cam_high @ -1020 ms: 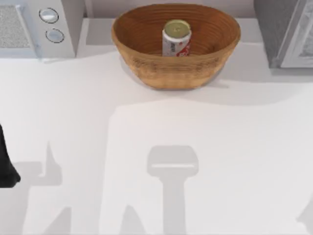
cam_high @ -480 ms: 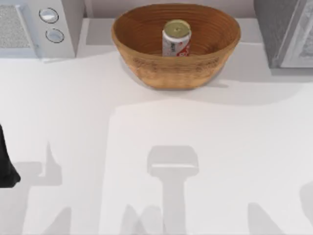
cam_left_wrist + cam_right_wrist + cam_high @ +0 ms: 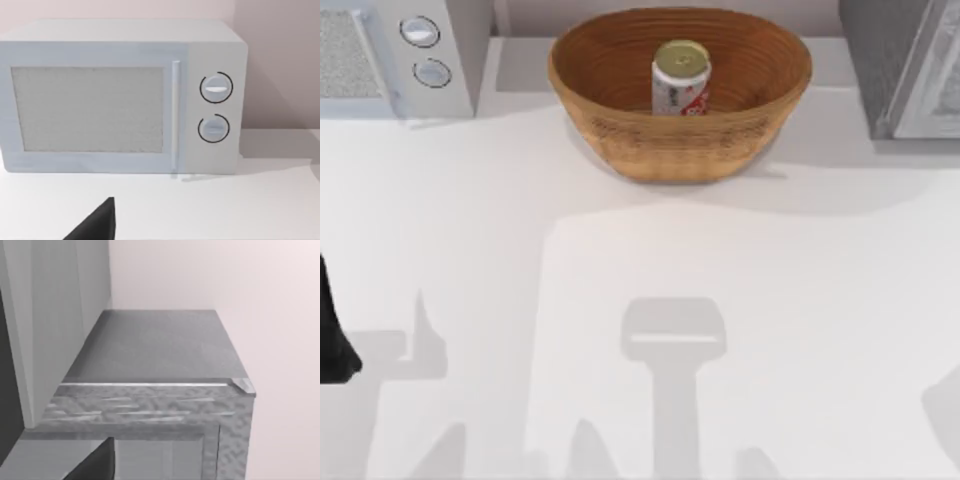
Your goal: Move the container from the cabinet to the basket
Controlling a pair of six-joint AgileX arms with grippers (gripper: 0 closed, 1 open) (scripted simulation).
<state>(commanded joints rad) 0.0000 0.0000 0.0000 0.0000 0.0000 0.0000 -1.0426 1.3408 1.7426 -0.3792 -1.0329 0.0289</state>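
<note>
The container, a small can with a dull gold top and a white-and-red label, stands upright inside the brown wicker basket at the back middle of the table. The dark grey cabinet with its pale framed door stands at the back right, and its top is close in the right wrist view. My left arm is parked at the table's left edge, far from the basket. A dark part of my left gripper points toward the white appliance. A dark part of my right gripper is near the cabinet.
A white appliance with two round knobs stands at the back left, and its front face is seen in the left wrist view. Arm shadows lie across the white table toward its front edge.
The can and basket have stayed put. The shadows along the table's front and right edge have shifted, so the right arm is moving. The left arm has not moved.
</note>
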